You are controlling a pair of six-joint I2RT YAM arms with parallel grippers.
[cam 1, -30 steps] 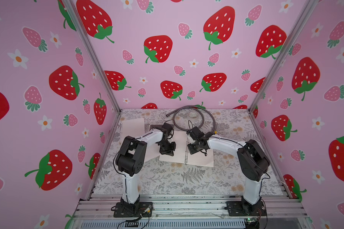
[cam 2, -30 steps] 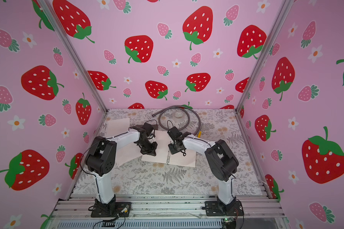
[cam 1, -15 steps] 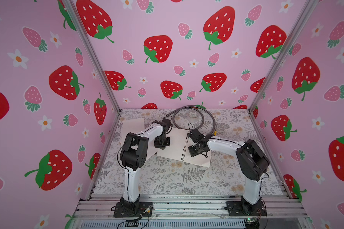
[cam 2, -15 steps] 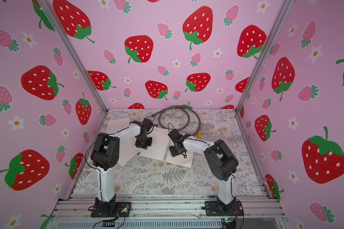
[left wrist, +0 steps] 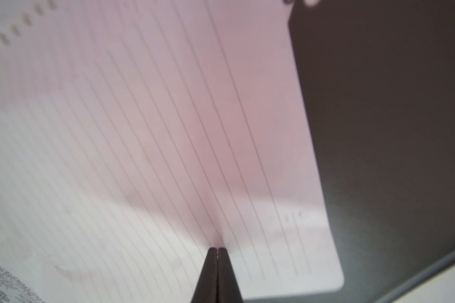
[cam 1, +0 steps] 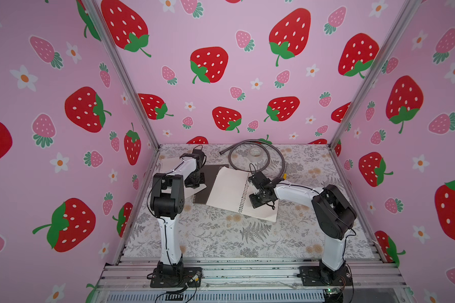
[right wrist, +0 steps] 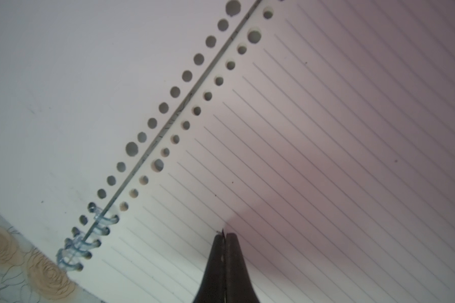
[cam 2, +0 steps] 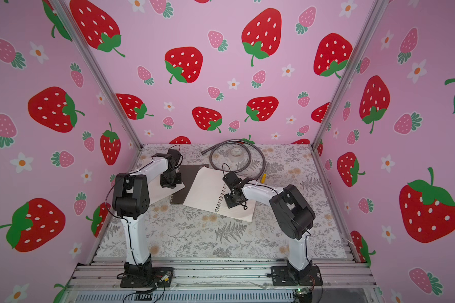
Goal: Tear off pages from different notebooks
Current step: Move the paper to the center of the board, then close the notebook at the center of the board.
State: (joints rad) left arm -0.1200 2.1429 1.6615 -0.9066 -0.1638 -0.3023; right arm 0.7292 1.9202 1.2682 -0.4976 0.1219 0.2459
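— What changed?
— Your left end effector (left wrist: 218, 251), pinched shut on a page (left wrist: 168, 131), has dragged it off the open notebook (cam 1: 229, 189) toward the tabletop's (cam 1: 221, 236) left edge. I'd call that page torn free.
— The right end effector (right wrist: 224, 236)?
— Shut and empty, pressing the open notebook beside its spiral.
— How's the page?
— Lined, punched along one edge, puckered at the pinch, overlapping the dark notebook (cam 1: 209, 178).

The open notebook (cam 1: 229, 189) lies in the middle of the table (cam 1: 221, 236). At its nine o'clock the closed notebook (cam 1: 210, 175) sits partly under it. A loose page (cam 2: 172, 192) overlaps that notebook's left edge (a second sheet (cam 1: 168, 164) seems to lie at ten o'clock). At twelve o'clock a hose (cam 1: 283, 162) loops around a tape roll (cam 1: 256, 153).
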